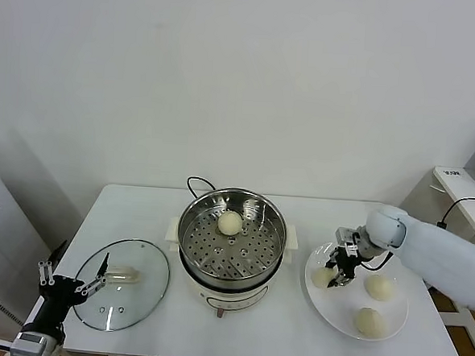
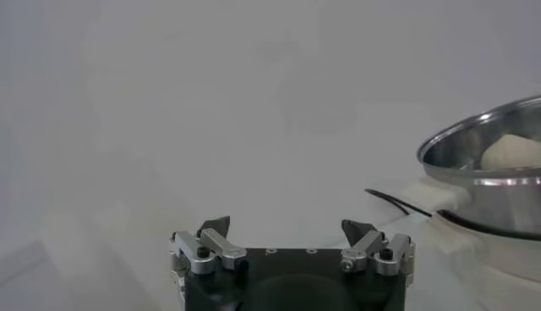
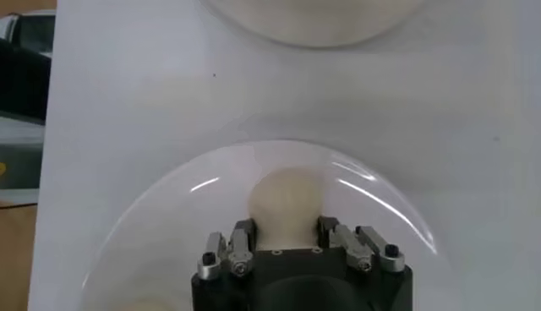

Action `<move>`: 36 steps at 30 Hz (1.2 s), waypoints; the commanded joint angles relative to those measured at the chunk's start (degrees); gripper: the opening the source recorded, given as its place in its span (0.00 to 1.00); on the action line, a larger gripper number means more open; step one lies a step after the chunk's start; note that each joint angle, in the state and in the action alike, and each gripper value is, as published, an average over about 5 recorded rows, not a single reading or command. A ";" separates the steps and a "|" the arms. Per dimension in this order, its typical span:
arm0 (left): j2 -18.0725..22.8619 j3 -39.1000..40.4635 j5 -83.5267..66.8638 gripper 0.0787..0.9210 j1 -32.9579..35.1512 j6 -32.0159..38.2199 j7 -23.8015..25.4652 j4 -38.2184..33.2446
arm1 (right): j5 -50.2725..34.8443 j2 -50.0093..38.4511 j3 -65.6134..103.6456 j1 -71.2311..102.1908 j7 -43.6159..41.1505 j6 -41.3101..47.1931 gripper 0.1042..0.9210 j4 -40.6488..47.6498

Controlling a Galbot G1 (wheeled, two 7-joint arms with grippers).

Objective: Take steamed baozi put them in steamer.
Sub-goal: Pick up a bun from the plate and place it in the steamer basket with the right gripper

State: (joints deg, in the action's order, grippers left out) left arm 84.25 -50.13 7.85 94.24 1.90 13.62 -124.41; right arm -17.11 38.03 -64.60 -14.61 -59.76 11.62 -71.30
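Now the right gripper (image 1: pixel 338 274) clamps a smooth pale baozi (image 3: pixel 287 203) on the plate (image 1: pixel 338 312).

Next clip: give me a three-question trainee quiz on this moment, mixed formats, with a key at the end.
1. True or false: the steamer already holds two baozi.
2. How many baozi lie on the white plate?
A. one
B. two
C. three
3. Fill in: the left gripper sits idle at the edge of the glass ____.

Key
1. False. Only one baozi in the steamer shows on the perforated floor.
2. C. Two lie free, and the right gripper has its fingers on either side of the third bun, nearest the steamer.
3. lid, lying flat on the table on the robot's left.
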 commanded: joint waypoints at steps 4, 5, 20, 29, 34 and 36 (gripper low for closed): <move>-0.47 -0.21 -0.44 0.88 -0.37 -0.28 -0.04 -0.39 | -25.90 7.14 -20.40 -37.80 -4.62 0.89 0.41 -0.46; -0.47 -0.18 -0.45 0.88 -0.43 -0.30 -0.05 -0.44 | -28.60 8.73 -21.47 -39.77 -4.98 1.55 0.41 -0.57; -0.01 -0.08 -0.85 0.88 -0.49 -0.29 -0.03 -0.84 | -32.62 26.72 -15.26 -20.84 11.18 16.52 0.45 -12.05; 0.08 -0.43 -1.14 0.88 -0.66 -0.24 -0.01 -0.55 | -31.37 36.64 -11.29 -12.42 19.41 18.98 0.46 -0.93; 0.18 -0.56 -1.18 0.88 -0.74 -0.33 -0.02 -0.58 | -30.23 37.83 -11.32 -11.49 19.67 19.33 0.47 0.52; 0.23 -0.69 -1.21 0.88 -0.71 -0.29 -0.02 -0.53 | -29.49 37.80 -11.39 -11.48 19.68 19.51 0.47 0.73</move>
State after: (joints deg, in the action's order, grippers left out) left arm 84.35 -50.63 6.70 93.57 1.61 13.58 -125.07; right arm -46.71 69.48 -77.08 -30.49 -44.86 28.52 -74.28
